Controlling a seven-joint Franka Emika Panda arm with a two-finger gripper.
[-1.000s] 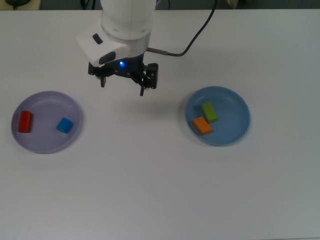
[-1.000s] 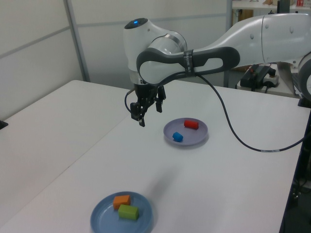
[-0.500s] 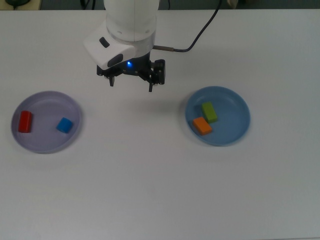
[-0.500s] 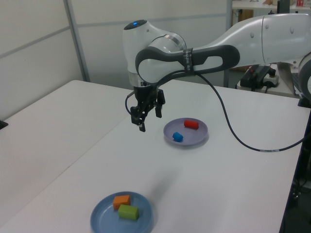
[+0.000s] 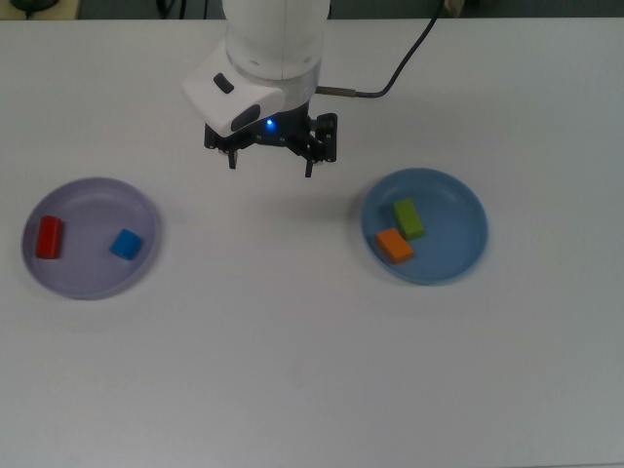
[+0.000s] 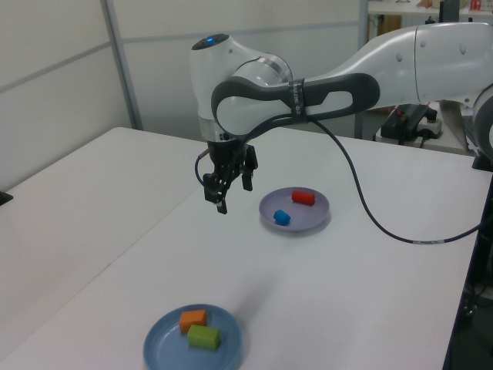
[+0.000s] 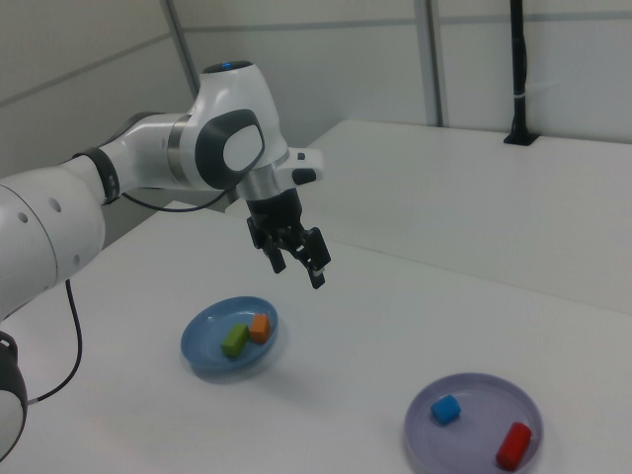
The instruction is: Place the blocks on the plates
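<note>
The lavender plate (image 5: 88,271) at the top view's left holds the red cylinder (image 5: 49,237) and the blue block (image 5: 126,244). At the top view's right, the light blue plate (image 5: 450,207) holds the green bar (image 5: 409,218) and the orange block (image 5: 395,246). My gripper (image 5: 270,164) hangs open and empty above the bare table between the two plates, toward the far side. The left view shows the gripper (image 6: 232,195) raised well off the surface, beside the lavender plate (image 6: 316,216). In the right view the gripper (image 7: 299,273) is above and behind the light blue plate (image 7: 205,348).
The white table (image 5: 292,370) spreads wide around both plates. A black cable (image 5: 390,83) runs from the wrist toward the top view's upper right. In the left view, the arm's white links (image 6: 431,54) reach in from the right.
The gripper has drifted toward the top view's right and slightly farther back, staying open. The blocks and plates have not moved.
</note>
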